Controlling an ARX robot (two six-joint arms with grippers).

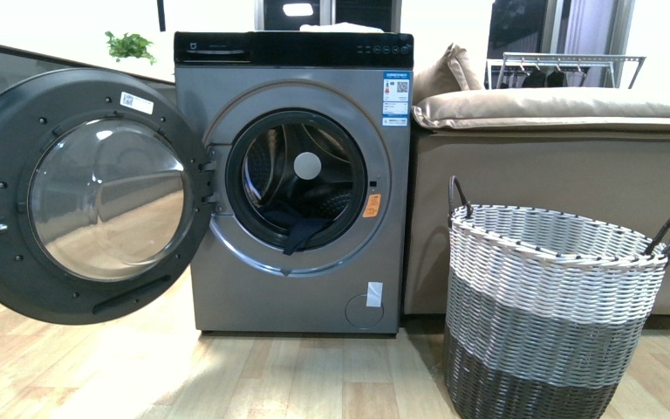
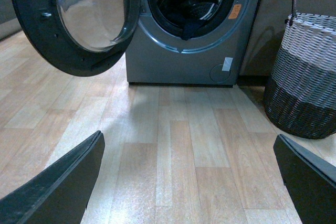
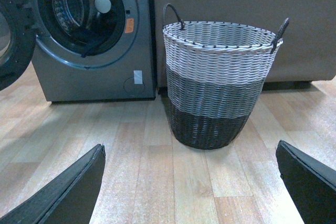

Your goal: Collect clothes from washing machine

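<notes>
The grey washing machine (image 1: 301, 288) stands with its round glass door (image 1: 96, 196) swung open to the left. A dark navy garment (image 1: 301, 229) lies in the drum and hangs a little over the lower rim. It also shows in the left wrist view (image 2: 191, 30) and the right wrist view (image 3: 89, 44). My left gripper (image 2: 189, 179) is open and empty above the wood floor, well short of the washing machine (image 2: 178, 64). My right gripper (image 3: 190, 179) is open and empty, facing the basket and the washing machine (image 3: 105, 80). Neither arm shows in the front view.
A woven white, grey and dark laundry basket (image 1: 550, 305) with two handles stands on the floor right of the washer; it also shows in both wrist views (image 2: 307, 77) (image 3: 218, 82). A beige sofa (image 1: 558, 166) stands behind it. The open door juts out at the left.
</notes>
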